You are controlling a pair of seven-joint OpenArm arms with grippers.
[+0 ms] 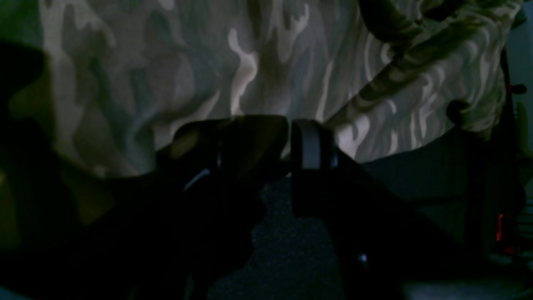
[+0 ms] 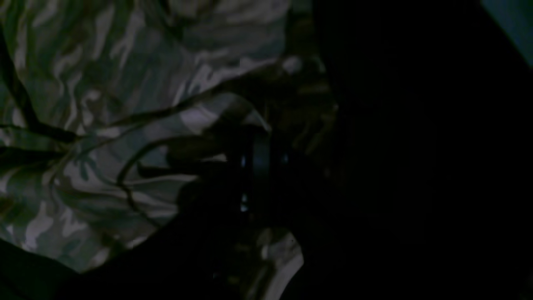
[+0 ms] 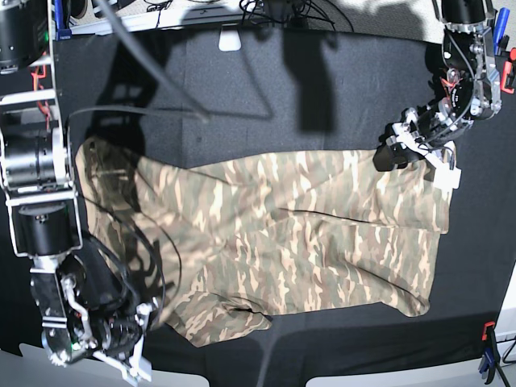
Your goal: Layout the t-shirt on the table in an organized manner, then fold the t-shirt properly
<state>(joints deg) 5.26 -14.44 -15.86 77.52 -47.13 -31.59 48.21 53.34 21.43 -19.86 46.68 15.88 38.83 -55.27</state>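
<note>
A: Item one, the t-shirt [image 3: 274,242]?
B: Spread across the table [image 3: 322,89], creased.
A: Left gripper [image 3: 395,149]?
B: At the shirt's far corner; fingers [image 1: 310,143] part open above the edge of the cloth.
A: Right gripper [image 3: 137,318]?
B: Near corner, jaws together, seemingly on a fold; view dim.

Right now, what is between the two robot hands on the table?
The camouflage t-shirt stretches between the right gripper and the left gripper; nothing else lies between them on the black table. The base view shows this.
</note>
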